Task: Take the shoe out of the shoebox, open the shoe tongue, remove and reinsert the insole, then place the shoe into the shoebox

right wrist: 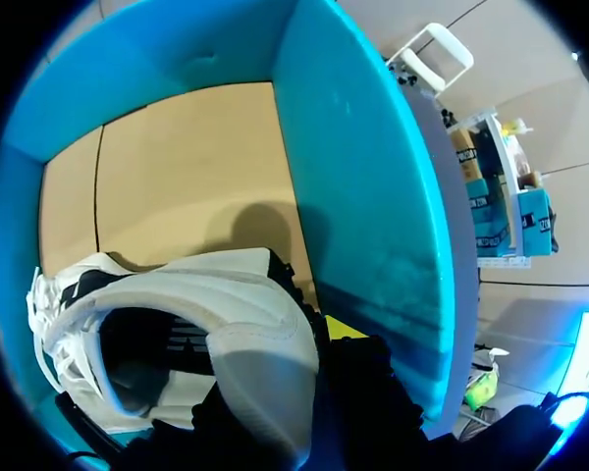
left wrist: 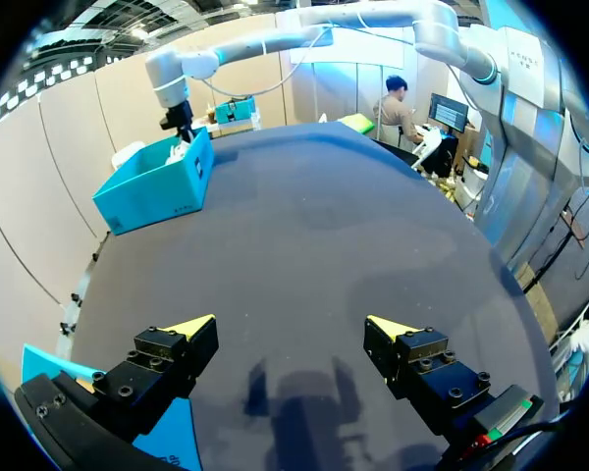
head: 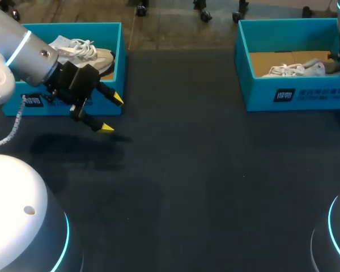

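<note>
Left jaws gape open above the dark matte desk (head: 204, 181); two teal cardboard boxes: left shoebox (head: 73, 26) holds one white laced left shoe (head: 82, 50), right shoebox (head: 317, 93) the right shoe (head: 289, 70); left wrist view, jaws spread, empty; right wrist view, right jaws grip the smooth shoe heel just ahead.

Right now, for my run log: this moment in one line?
left hand: open, by left shoebox | right hand: at shoe heel inside right shoebox | shoe: being put back
</note>
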Controlling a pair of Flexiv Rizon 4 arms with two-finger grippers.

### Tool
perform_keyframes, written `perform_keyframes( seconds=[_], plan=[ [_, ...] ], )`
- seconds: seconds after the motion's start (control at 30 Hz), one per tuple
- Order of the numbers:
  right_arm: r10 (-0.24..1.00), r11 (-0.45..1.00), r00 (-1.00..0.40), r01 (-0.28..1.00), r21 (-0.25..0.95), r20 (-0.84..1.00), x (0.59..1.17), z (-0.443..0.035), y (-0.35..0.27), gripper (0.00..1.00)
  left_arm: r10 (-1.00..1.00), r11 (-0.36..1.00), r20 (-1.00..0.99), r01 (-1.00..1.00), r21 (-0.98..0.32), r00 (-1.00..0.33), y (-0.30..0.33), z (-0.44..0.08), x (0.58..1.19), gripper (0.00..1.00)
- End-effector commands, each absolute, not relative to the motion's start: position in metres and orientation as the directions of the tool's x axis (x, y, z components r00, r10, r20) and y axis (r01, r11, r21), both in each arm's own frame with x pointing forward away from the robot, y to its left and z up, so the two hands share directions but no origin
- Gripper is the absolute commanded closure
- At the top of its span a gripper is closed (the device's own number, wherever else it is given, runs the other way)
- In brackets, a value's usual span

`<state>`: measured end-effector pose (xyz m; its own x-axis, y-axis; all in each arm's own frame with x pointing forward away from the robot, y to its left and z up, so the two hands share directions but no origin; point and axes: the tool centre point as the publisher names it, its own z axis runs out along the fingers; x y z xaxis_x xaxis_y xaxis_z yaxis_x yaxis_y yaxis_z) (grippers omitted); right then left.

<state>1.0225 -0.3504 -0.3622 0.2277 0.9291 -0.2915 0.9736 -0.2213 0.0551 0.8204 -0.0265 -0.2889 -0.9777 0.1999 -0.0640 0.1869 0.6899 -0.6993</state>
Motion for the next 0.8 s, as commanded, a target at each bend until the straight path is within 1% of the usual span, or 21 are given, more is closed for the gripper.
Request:
perform_keyframes(
  seconds=[0.03, 0.37, 0.4, 0.43, 0.47, 0.53, 0.63, 0.67, 0.7, 0.73, 0.8],
  plan=[
    [0.929, -0.220, 0.229, 0.973, 0.063, -0.291, 1.0199, -0.3679, -0.3515, 1.00, 0.200, 0.692, -0.065, 0.187, -0.698, -0.978, -0.0263, -0.2890, 0.8195, 0.00],
    [0.931, -0.225, 0.237, 0.971, 0.077, -0.279, 1.0220, -0.3765, -0.3533, 1.00, 0.200, 0.692, -0.065, 0.187, -0.698, -0.978, -0.0263, -0.2890, 0.8195, 0.00],
    [0.931, -0.225, 0.238, 0.971, 0.078, -0.276, 1.0220, -0.3764, -0.3533, 0.95, 0.200, 0.692, -0.065, 0.187, -0.698, -0.978, -0.0263, -0.2890, 0.8195, 0.00],
    [0.931, -0.226, 0.239, 0.971, 0.079, -0.275, 1.0220, -0.3764, -0.3533, 0.82, 0.200, 0.692, -0.065, 0.187, -0.698, -0.978, -0.0263, -0.2890, 0.8195, 0.00],
    [0.932, -0.225, 0.238, 0.971, 0.080, -0.273, 1.0221, -0.3765, -0.3532, 0.77, 0.200, 0.692, -0.065, 0.187, -0.698, -0.978, -0.0263, -0.2890, 0.8195, 0.00],
    [0.933, -0.222, 0.235, 0.972, 0.080, -0.272, 1.0222, -0.3765, -0.3522, 0.69, 0.200, 0.692, -0.065, 0.187, -0.698, -0.978, -0.0263, -0.2890, 0.8195, 0.00],
    [0.934, -0.221, 0.234, 0.972, 0.080, -0.270, 1.0223, -0.3768, -0.3516, 0.65, 0.200, 0.692, -0.065, 0.187, -0.698, -0.978, -0.0263, -0.2890, 0.8195, 0.00],
    [0.934, -0.222, 0.236, 0.972, 0.082, -0.269, 1.0223, -0.3767, -0.3511, 0.61, 0.200, 0.692, -0.065, 0.187, -0.698, -0.978, -0.0263, -0.2890, 0.8195, 0.00],
    [0.934, -0.223, 0.237, 0.971, 0.083, -0.268, 1.0223, -0.3767, -0.3510, 0.60, 0.200, 0.692, -0.065, 0.187, -0.698, -0.978, -0.0263, -0.2890, 0.8195, 0.00],
    [0.933, -0.227, 0.243, 0.970, 0.088, -0.267, 1.0222, -0.3756, -0.3504, 0.55, 0.200, 0.692, -0.065, 0.187, -0.698, -0.978, -0.0263, -0.2890, 0.8195, 0.00],
    [0.932, -0.229, 0.245, 0.969, 0.091, -0.267, 1.0220, -0.3730, -0.3497, 0.54, 0.200, 0.692, -0.065, 0.187, -0.698, -0.978, -0.0263, -0.2890, 0.8195, 0.00]
  ],
)
